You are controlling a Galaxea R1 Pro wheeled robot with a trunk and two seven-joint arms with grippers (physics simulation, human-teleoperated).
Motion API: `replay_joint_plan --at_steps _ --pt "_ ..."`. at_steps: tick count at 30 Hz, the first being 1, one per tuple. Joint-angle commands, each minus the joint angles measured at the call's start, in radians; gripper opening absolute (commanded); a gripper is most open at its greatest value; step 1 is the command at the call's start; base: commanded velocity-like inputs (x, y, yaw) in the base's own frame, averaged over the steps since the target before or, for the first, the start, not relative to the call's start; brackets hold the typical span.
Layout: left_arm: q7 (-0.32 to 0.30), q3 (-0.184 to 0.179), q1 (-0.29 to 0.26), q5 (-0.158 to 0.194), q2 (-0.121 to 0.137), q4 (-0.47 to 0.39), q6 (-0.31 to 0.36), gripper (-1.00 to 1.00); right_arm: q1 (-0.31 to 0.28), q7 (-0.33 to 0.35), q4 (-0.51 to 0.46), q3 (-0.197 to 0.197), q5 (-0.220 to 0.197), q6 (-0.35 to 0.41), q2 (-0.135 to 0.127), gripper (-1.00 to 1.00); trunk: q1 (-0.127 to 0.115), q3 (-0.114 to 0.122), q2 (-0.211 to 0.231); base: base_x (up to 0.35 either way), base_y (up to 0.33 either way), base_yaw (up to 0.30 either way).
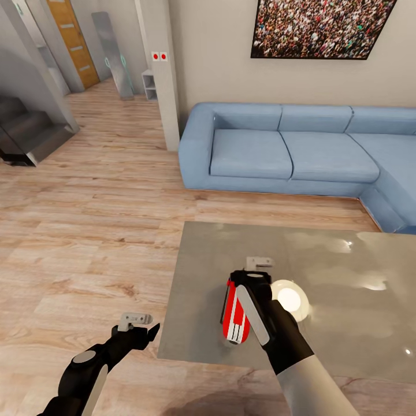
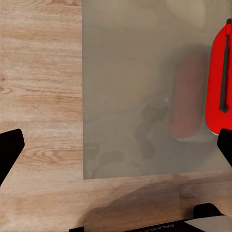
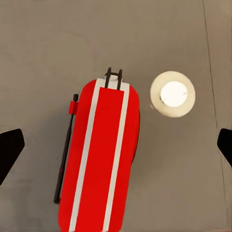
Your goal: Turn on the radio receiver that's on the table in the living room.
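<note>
Hovering over radio receiver [image 3: 99,159] on table [image 1: 358,323], right tool [image 3: 116,145] spread wide, empty; left tool [image 2: 116,145] wide, empty

The radio receiver [image 1: 234,315] shares the table with a round cream object (sofa [image 1: 289,150] well apart); right arm [image 1: 289,341] overhangs it.

Right claw [image 1: 249,277] spread wide (left claw [image 1: 144,332] too).

A red radio receiver [image 1: 234,316] is showing two white stripes and a black antenna, lying on a glossy grey desk [image 1: 346,312]. A pale blue sofa [image 1: 289,150] is sitting at twelve o'clock on light wood plank floor [image 1: 86,231], under a multicoloured crowd picture [image 1: 320,26].
</note>
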Motion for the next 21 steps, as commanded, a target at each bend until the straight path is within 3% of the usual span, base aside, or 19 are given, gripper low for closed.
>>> replay_joint_plan --at_steps 1,10,21 --pt "0.0 0.0 0.0 0.0 0.0 0.0 0.0 1.0 0.0 -0.001 0.001 0.0 -0.014 -0.003 0.0 1.0 0.0 0.0 0.0 0.0 0.0 0.0" --pt "-0.001 0.0 0.0 0.001 0.0 0.0 -0.001 1.0 0.0 0.0 0.08 0.006 -0.081 -0.056 0.0 1.0 0.0 0.0 0.0 0.0 0.0 0.0" --pt "-0.002 0.0 0.0 0.004 0.0 0.0 -0.005 1.0 -0.047 0.009 0.228 0.008 -0.099 -0.122 0.0 1.0 0.0 0.0 0.0 0.0 0.0 0.0"
